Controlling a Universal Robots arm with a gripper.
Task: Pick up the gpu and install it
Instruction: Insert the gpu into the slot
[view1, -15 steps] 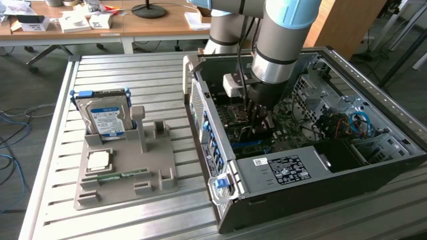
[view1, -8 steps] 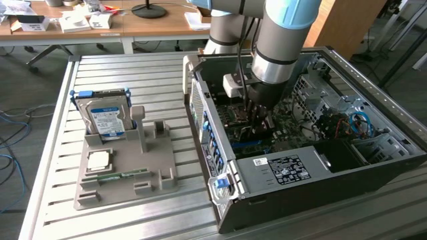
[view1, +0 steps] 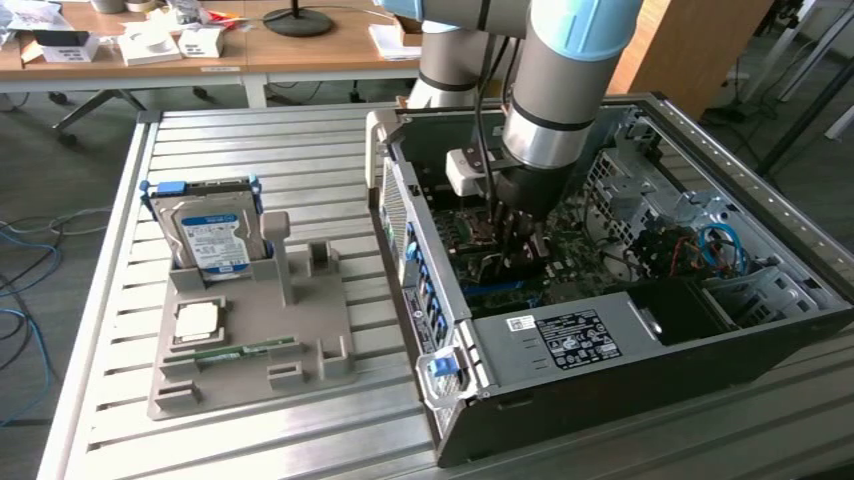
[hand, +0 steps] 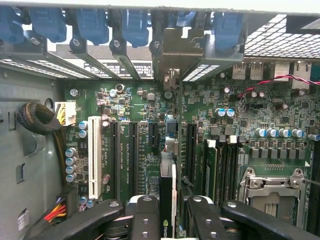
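The gpu (hand: 167, 200) stands on edge between the two black fingers of the gripper (hand: 169, 220) in the wrist view, clamped from both sides, its thin board running up toward the slots of the green motherboard (hand: 150, 130). Its pale metal end bracket (hand: 176, 55) sits up against the back wall of the case, among the blue slot clips (hand: 135, 25). A white slot (hand: 93, 155) and several black slots lie beside the card, and a bundle of coloured wires (hand: 55, 212) shows in the corner.

In the exterior view, the robot arm (view1: 567, 90) reaches straight down into the open computer case (view1: 601, 330), which lies on its side on the slatted metal table (view1: 267, 140). The gripper (view1: 523, 235) is deep among the boards there. On the exterior view's left, well apart from the case, a grey holder (view1: 247, 365) carries a hard drive (view1: 207, 230) standing upright, a square chip (view1: 198, 322) and a slim green memory stick (view1: 247, 350).
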